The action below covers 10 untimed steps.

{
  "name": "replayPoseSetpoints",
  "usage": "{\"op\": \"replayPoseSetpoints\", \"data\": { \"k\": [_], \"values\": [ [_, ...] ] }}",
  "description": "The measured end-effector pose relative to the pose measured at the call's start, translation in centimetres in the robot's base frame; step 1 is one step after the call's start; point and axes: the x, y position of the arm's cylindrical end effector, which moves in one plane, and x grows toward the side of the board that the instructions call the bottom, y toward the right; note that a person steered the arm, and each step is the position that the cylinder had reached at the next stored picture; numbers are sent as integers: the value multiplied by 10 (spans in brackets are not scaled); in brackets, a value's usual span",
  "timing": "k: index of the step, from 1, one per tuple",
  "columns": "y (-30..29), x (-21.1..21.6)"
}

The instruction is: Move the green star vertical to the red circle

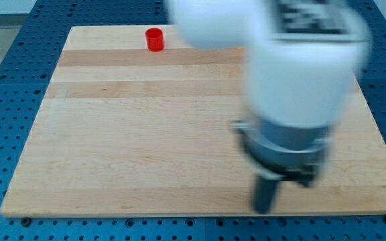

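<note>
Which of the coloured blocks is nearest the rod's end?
Only one shows: the red circle, at the view's top left, far from my tip. No green star is visible.

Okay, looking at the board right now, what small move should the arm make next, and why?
Probably ease back a little to uncover the board. Only the red circle shows, near the view's top; no green star is visible, possibly hidden behind the arm. My tip sits near the bottom edge, far from the red circle.
</note>
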Motion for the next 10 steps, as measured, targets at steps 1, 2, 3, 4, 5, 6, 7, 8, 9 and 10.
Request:
{"op": "replayPoseSetpoints", "data": {
  "k": [1, 2, 3, 4, 5, 6, 7, 8, 9, 10],
  "values": [
    [135, -22],
    [161, -70],
    [156, -112],
    [93, -123],
    [64, -126],
    [53, -129],
    [-46, -144],
    [-97, -164],
    [-100, -156],
    [-88, -146]
  ]
}}
